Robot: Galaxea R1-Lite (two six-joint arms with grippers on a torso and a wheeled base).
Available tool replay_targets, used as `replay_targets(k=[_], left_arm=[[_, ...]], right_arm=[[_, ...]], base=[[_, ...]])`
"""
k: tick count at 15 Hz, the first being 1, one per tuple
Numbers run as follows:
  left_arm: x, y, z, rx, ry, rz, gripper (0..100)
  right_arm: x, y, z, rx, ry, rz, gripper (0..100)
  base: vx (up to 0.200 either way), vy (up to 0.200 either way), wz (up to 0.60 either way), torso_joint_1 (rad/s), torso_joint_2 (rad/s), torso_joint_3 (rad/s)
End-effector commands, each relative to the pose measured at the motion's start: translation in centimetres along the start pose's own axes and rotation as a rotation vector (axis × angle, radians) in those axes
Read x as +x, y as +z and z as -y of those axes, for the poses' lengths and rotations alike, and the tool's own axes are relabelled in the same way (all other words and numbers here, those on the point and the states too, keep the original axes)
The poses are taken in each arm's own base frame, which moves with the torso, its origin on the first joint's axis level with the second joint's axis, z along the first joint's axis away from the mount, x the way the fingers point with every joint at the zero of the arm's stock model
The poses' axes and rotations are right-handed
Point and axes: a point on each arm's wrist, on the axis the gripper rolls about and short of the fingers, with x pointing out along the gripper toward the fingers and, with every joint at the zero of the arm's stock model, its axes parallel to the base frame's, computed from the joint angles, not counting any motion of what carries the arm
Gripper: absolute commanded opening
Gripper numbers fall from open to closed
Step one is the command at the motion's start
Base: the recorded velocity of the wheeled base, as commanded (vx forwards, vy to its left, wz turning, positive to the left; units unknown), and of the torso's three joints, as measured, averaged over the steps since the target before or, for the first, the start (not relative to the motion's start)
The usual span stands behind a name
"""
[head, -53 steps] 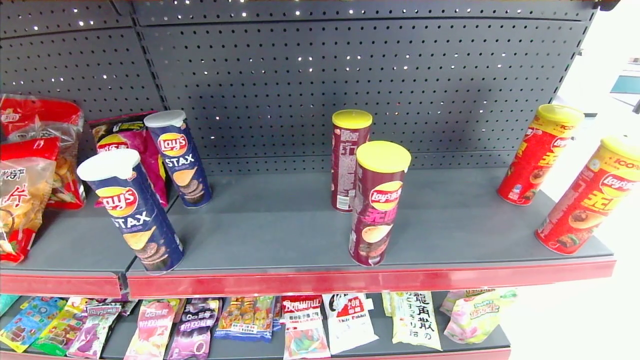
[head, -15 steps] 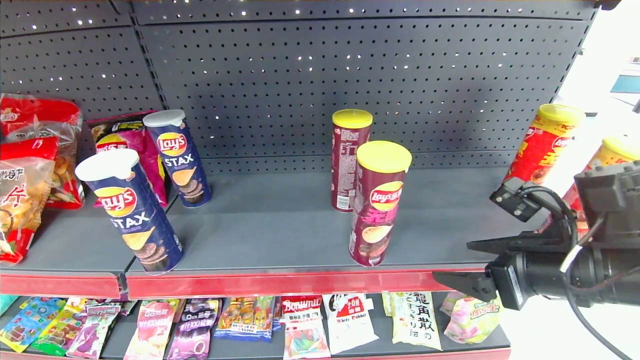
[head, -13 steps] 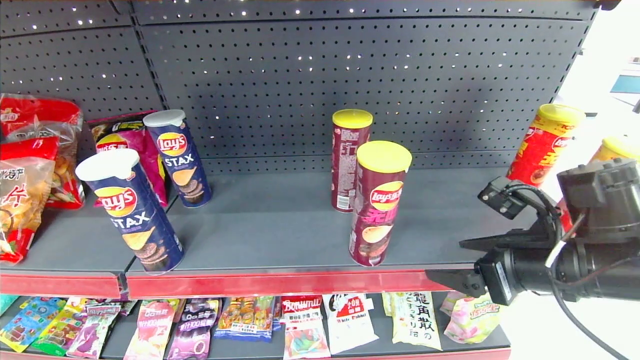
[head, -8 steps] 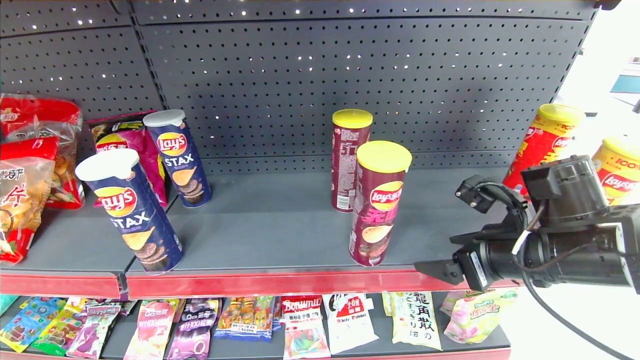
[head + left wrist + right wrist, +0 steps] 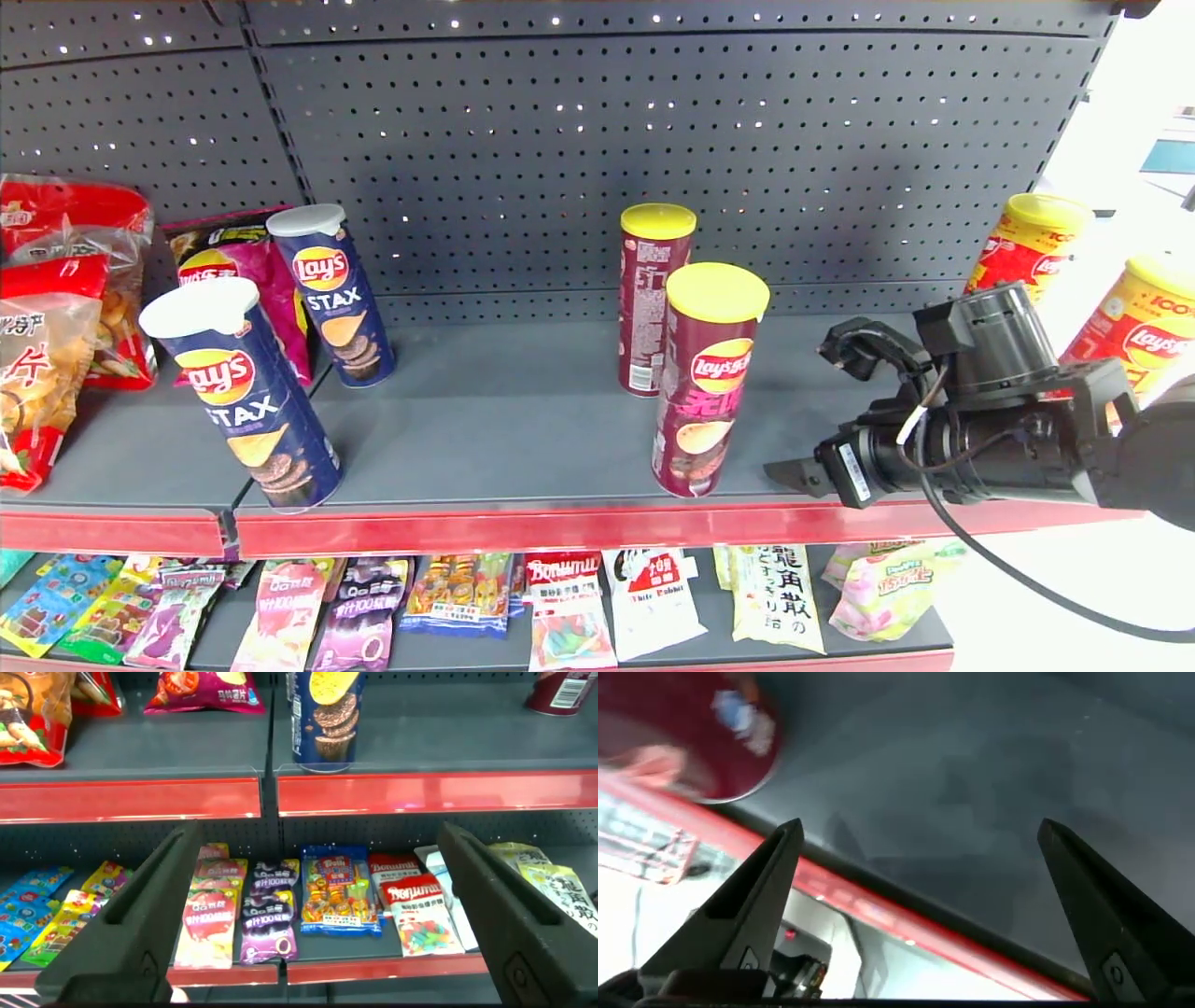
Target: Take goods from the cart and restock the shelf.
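Right gripper (image 5: 920,826) jaws apart and empty, has swung in from the right along the shelf (image 5: 523,420) front edge, now just beside front maroon can (image 5: 707,392); no goods carried, so likely about to grab or nudge that can. Can upright, long axis vertical, yellow lid up, label facing out

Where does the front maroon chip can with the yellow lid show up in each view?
Head view: the front maroon can stands at the front of the shelf, about midway along, just left of the right claw.
Left wrist view: out of view; the base farther along the shelf from the blue can is the rear maroon can's.
Right wrist view: its blurred base, beyond one claw finger.
Shared landmark: the red shelf-edge strip.
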Motion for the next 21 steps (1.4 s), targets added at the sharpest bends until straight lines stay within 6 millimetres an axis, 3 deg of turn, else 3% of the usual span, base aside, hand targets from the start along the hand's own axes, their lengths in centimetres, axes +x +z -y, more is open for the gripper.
replay_targets(k=[1,7,21], left_arm=[[0.0,0.0,0.0,0.0,0.0,0.0,100],[0.0,0.0,0.0,0.0,0.0,0.0,100],[0.0,0.0,0.0,0.0,0.0,0.0,100]], right_arm=[[0.5,0.0,-0.2,-0.006,0.002,-0.011,100],[1.8,1.0,-0.7,-0.019,-0.034,-0.01,100],[2.8,1.8,-2.2,-0.049,-0.009,-0.003,100]], base=[[0.0,0.0,0.0,0.0,0.0,0.0],[0.0,0.0,0.0,0.0,0.0,0.0],[0.0,0.0,0.0,0.0,0.0,0.0]])
